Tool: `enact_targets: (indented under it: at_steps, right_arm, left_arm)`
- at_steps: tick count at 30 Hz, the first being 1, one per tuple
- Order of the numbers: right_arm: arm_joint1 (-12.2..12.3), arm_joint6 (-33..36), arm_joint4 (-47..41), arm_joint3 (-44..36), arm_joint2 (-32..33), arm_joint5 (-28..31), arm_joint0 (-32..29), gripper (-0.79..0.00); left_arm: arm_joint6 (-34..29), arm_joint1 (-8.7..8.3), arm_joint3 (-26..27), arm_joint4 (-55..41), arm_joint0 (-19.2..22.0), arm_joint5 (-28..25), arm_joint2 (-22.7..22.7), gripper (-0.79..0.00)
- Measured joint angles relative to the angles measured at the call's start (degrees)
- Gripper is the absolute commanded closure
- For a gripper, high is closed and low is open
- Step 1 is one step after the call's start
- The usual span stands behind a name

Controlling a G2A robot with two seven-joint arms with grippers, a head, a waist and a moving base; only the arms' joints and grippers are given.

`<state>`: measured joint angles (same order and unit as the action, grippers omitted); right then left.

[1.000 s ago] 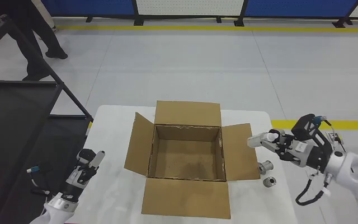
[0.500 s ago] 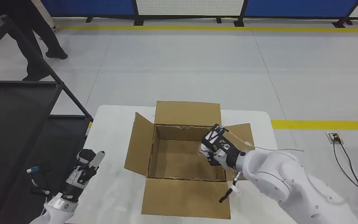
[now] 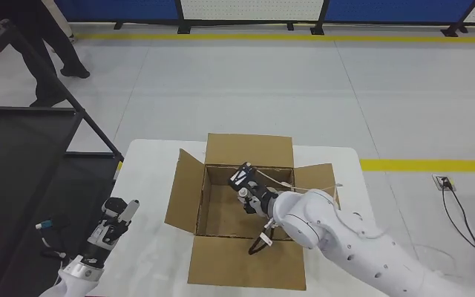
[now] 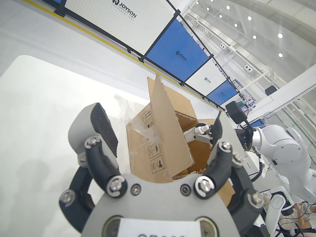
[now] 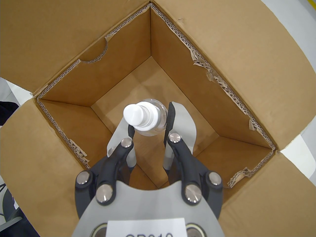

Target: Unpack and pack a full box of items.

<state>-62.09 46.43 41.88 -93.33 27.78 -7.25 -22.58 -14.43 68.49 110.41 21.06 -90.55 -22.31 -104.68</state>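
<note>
Our right jaws clasp a bottle (image 5: 145, 120) above the box (image 5: 118, 57); dropped, it may topple. Left jaws, eight o'clock, gape.

Box (image 5: 116, 80): corrugated cardbd, matt brown, torn edges rough. Bottle (image 5: 145, 118): clear glossy plastic w/ smooth white plastic cap. Right gripper (image 5: 150, 122): matt grey metal fingers, black plastic links, shiny screws. Table (image 3: 148, 193): smooth matt white.
</note>
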Motion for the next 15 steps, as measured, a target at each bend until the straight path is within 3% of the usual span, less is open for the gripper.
enact_targets:
  at_steps: [10, 15]
  right_arm:
    - [-0.15, -0.99, -0.46, 0.70, 0.25, 0.82, -0.43, 0.000]
    - [-2.65, -3.15, -4.41, 8.97, -0.37, 6.35, 1.33, 0.000]
  left_arm:
    - [0.00, 0.00, 0.00, 0.00, 0.00, 0.00, 0.00, -0.785]
    - [0.00, 0.00, 0.00, 0.00, 0.00, 0.00, 0.00, -0.785]
